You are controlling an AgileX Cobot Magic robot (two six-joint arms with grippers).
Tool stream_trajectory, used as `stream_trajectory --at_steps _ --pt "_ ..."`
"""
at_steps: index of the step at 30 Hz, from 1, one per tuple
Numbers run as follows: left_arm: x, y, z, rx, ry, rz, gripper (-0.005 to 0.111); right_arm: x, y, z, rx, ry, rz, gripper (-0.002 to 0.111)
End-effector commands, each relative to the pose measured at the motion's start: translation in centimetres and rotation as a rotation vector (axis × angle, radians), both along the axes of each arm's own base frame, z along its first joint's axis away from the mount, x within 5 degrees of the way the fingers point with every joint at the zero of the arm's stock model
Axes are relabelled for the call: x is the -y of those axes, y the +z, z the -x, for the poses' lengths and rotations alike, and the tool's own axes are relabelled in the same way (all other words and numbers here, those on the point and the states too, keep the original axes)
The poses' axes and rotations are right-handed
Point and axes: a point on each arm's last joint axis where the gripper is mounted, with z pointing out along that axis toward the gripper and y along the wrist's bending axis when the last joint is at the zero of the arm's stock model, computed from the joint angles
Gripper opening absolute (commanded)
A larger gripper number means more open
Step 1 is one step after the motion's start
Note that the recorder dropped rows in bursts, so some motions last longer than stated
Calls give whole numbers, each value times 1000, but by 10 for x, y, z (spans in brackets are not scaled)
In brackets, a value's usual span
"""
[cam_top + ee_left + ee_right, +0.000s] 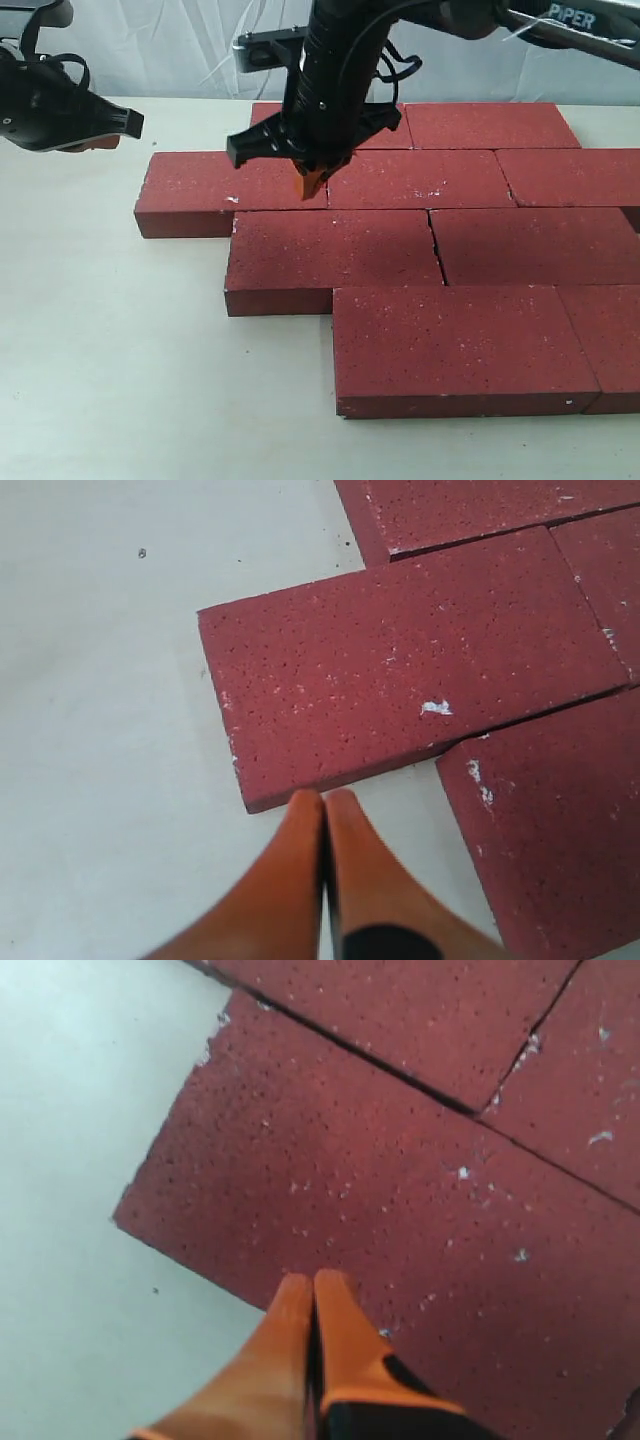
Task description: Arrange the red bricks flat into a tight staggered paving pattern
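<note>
Brightness: even, diffuse light in all three views; the pale desk point(100, 330) reads bright but not blown out.
Shadows: soft and faint, a thin dark edge under the red bricks point(400, 250).
Glare: none visible on the matte brick faces.
Focus: exterior view sharp; in the right wrist view the right gripper point(312, 1290) and nearby brick look soft.
Distortion: not evident.

The black right arm reached down from the upper right across the middle of the exterior view, wrist pointing almost straight down. Its orange-tipped right gripper point(311, 186) had both fingers pressed together, no gap showing in the right wrist view point(313, 1290). The black left arm hung raised at the far left edge, its orange-fingered left gripper point(323, 805) likewise closed on nothing.
</note>
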Motion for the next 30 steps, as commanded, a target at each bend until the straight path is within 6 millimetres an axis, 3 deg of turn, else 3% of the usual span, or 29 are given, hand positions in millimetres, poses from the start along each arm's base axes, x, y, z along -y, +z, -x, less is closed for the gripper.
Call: stream_trajectory --at_steps 1,6,11,18,24,30 --pt "2 4 1 12 14 28 0 28 3 3 50 -40 -28 -1" --pt "3 4 1 6 26 56 0 78 3 0 49 -164 -42 -1" --pt "3 4 1 6 26 55 0 131 16 -1 90 -304 -75 -1" --pt "4 4 1 5 29 63 0 192 34 13 155 -440 -115 -1" --pt "4 4 1 5 29 63 0 218 52 27 208 -492 -210 -1" --pt "3 11 5 27 26 62 0 226 65 50 294 -481 -183 -1"
